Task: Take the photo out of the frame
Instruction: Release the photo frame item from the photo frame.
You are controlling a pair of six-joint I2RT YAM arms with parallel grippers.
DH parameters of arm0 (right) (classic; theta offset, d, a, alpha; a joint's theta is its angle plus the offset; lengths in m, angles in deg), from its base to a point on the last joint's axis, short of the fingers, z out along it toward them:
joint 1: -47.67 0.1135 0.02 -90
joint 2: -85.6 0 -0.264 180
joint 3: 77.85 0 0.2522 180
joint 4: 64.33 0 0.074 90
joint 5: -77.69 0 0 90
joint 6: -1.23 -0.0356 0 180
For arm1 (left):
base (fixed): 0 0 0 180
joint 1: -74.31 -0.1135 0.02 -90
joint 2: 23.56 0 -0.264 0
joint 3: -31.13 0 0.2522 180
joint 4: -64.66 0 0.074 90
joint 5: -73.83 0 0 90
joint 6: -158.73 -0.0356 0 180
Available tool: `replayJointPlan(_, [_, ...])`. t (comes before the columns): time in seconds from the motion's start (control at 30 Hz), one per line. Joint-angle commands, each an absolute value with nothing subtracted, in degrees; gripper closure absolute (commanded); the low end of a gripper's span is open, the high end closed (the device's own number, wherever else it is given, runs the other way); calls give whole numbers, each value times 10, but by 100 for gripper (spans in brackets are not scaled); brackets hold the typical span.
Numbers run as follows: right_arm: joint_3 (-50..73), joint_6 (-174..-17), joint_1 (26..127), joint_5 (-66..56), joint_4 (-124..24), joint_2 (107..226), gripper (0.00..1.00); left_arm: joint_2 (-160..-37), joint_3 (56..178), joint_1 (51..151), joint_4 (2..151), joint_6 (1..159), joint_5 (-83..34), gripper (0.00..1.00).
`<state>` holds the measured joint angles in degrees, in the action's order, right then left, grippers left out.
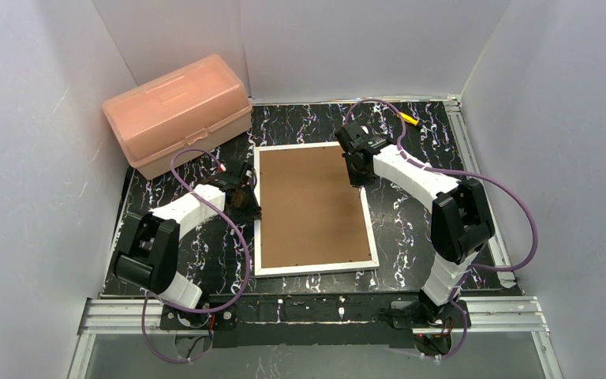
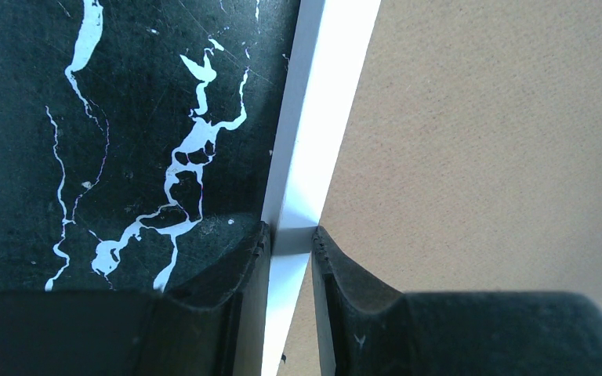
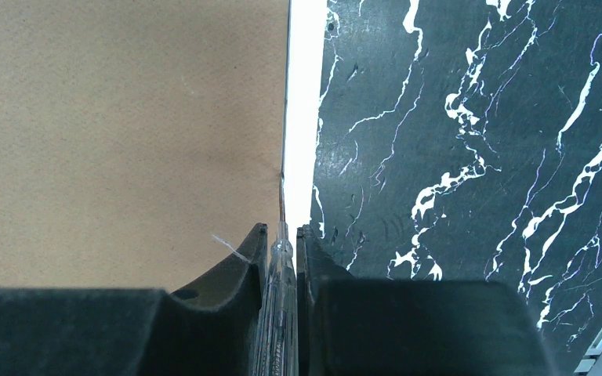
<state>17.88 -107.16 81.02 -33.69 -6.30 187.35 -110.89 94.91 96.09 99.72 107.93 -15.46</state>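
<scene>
Frame [image 1: 312, 209] lies flat, brown back up, mid table [image 1: 410, 237]; pink lidded box [image 1: 177, 110] sits close by at far left. L gripper [image 2: 291, 239] straddles the frame's left white border, one finger on the table side, the other over the brown back, pinching that rail. R gripper [image 3: 282, 233] is pressed nearly together on a thin clear stick [image 3: 277, 313], tip at the seam btw brown back & right white border.

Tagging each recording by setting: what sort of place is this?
Probably a lab robot test cell: plain white walls box in a black marbled tabletop, and aluminium rails run along its near edge.
</scene>
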Motion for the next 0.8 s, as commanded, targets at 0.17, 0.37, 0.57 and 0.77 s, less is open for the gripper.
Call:
replayJointPlan(0.17, [197, -1065, 800, -418, -26, 1866, 99, -1105, 949, 953, 1067, 1067, -92, 100])
replayJointPlan(0.37, [167, -1049, 800, -317, -98, 1792, 99, -1106, 947, 953, 1065, 1078, -108, 100])
replayJointPlan(0.57, [158, -1046, 800, -245, -99, 1775, 99, -1085, 938, 953, 1063, 1098, -122, 100])
replayJointPlan(0.77, [114, -1061, 800, -137, -104, 1741, 99, -1063, 930, 953, 1076, 1103, -125, 100])
